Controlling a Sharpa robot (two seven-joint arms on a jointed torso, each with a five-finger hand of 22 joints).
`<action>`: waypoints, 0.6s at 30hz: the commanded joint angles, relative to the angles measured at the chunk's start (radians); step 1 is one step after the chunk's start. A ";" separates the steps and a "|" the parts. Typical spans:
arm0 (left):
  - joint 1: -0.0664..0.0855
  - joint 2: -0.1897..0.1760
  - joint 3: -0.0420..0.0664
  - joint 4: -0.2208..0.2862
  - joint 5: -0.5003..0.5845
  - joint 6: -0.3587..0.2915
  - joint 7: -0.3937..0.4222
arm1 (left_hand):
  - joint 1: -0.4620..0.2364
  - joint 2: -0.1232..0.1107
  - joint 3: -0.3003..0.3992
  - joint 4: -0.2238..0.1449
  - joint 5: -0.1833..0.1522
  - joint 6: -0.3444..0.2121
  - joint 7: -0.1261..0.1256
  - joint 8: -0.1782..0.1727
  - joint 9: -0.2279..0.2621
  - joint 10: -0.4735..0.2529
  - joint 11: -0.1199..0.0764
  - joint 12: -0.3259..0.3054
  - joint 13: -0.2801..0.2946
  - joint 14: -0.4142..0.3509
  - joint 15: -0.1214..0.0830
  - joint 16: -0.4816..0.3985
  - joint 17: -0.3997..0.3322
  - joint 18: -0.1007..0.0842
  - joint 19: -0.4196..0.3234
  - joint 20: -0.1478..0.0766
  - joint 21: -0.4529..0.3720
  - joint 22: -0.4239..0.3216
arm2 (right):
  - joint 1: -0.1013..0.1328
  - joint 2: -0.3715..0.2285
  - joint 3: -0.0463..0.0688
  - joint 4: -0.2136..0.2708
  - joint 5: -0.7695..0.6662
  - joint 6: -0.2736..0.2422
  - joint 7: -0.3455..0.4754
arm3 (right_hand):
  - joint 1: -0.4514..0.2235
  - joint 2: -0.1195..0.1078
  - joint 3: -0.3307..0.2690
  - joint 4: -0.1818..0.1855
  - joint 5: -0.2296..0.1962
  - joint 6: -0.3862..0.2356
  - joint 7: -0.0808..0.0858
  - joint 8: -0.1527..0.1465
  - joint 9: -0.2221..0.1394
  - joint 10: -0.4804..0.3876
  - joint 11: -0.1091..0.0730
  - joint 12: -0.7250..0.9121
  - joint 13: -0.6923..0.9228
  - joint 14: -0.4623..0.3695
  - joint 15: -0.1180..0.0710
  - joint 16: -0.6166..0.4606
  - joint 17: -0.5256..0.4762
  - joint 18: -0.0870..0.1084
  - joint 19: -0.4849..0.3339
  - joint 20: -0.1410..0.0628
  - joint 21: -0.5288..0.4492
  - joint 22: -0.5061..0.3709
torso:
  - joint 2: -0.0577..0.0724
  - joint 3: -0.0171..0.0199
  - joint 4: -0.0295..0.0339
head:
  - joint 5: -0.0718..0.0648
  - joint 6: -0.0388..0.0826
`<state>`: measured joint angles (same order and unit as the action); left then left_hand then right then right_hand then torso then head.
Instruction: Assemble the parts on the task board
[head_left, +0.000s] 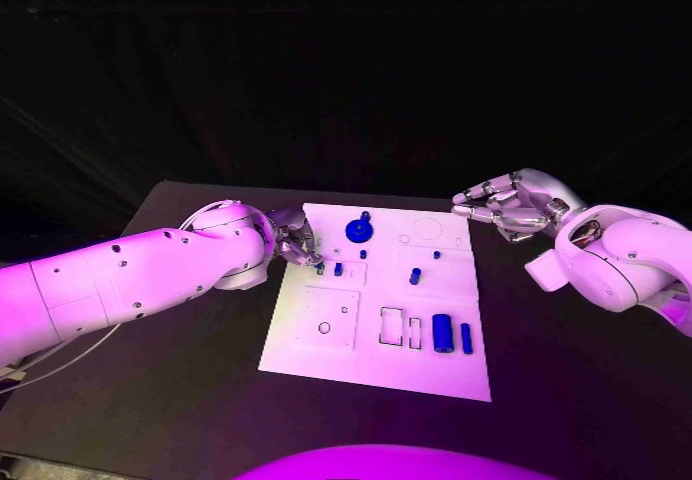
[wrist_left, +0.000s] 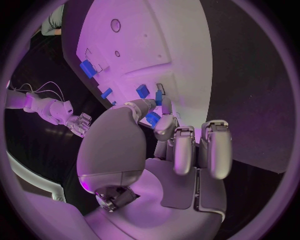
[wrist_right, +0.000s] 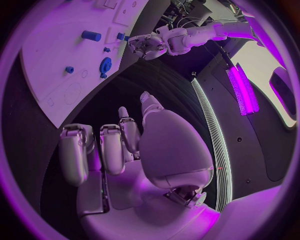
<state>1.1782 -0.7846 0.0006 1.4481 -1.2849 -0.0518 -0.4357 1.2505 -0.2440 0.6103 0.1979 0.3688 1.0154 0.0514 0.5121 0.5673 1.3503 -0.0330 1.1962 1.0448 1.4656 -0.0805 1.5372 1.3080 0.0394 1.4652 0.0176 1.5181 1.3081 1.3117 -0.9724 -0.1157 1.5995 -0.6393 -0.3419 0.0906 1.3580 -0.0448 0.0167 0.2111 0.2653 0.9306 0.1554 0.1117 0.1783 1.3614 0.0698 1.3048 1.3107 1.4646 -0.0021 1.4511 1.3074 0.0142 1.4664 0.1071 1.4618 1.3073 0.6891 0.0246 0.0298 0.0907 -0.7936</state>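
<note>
The white task board lies mid-table. My left hand hovers at its far left edge; in the left wrist view its thumb and a finger pinch a small blue part just above the board. Two small blue pegs stand beside those fingers. A blue gear sits near the far edge. Two blue cylinders lie at the near right. My right hand hangs off the board's far right corner, fingers curled in and holding nothing.
More small blue pieces stand mid-board. Outlined recesses and a square plate mark the board's near half. Black table surrounds the board on all sides.
</note>
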 joint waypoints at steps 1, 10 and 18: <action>-0.002 0.005 0.000 -0.002 -0.029 0.018 -0.004 | 0.011 0.003 0.166 -0.171 0.007 0.016 -0.006 0.003 0.001 0.008 0.000 0.001 -0.001 0.092 -0.010 0.005 0.219 -0.019 0.063 -0.004 0.004 0.188 | 0.000 0.000 0.000 0.001 -0.001 0.004 0.011 | -0.005 0.004 -0.002 0.002 0.004 0.004 0.000 -0.004 -0.001 0.006 -0.001 0.003 0.027 0.063 -0.006 -0.002 0.096 0.014 0.046 -0.010 -0.001 0.183 | 0.000 0.0001 -0.0002 | 0.001 0.001; -0.003 0.009 0.000 -0.008 -0.031 0.024 -0.007 | 0.011 0.003 0.166 -0.171 0.007 0.016 -0.006 0.003 0.001 0.008 0.000 0.001 -0.001 0.092 -0.010 0.005 0.219 -0.019 0.063 -0.004 0.004 0.188 | -0.001 0.000 0.000 0.001 -0.001 0.005 0.011 | -0.006 0.004 -0.002 0.002 0.006 0.004 0.000 -0.005 -0.001 0.006 -0.001 0.004 0.028 0.063 -0.006 -0.002 0.096 0.014 0.046 -0.010 -0.001 0.183 | 0.000 0.0009 -0.0010 | 0.001 -0.001; -0.003 0.010 0.000 -0.009 -0.022 0.058 -0.002 | 0.010 0.003 0.167 -0.171 0.008 0.016 -0.006 0.002 0.001 0.008 0.000 0.001 -0.001 0.092 -0.010 0.005 0.219 -0.019 0.062 -0.004 0.004 0.187 | -0.001 -0.001 0.000 0.002 -0.001 0.006 0.011 | -0.006 0.004 -0.002 0.002 0.006 0.004 0.000 -0.005 -0.001 0.006 -0.001 0.004 0.028 0.063 -0.006 -0.002 0.096 0.014 0.046 -0.010 -0.001 0.183 | 0.000 0.0007 -0.0005 | -0.001 -0.001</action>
<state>1.1760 -0.7769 0.0013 1.4393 -1.3051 -0.0333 -0.4408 1.2524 -0.2420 0.6131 0.1952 0.3726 1.0203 0.0497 0.5105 0.5664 1.3533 -0.0328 1.1962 1.0446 1.4682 -0.0831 1.5372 1.3078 0.0393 1.4652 0.0177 1.5181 1.3079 1.3116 -0.9729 -0.1157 1.5998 -0.6390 -0.3419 0.0919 1.3579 -0.0448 0.0167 0.2111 0.2653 0.9306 0.1554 0.1117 0.1783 1.3614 0.0698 1.3048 1.3099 1.4646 -0.0021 1.4511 1.3073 0.0142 1.4664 0.1071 1.4618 1.3080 0.6891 0.0255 0.0288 0.0889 -0.7931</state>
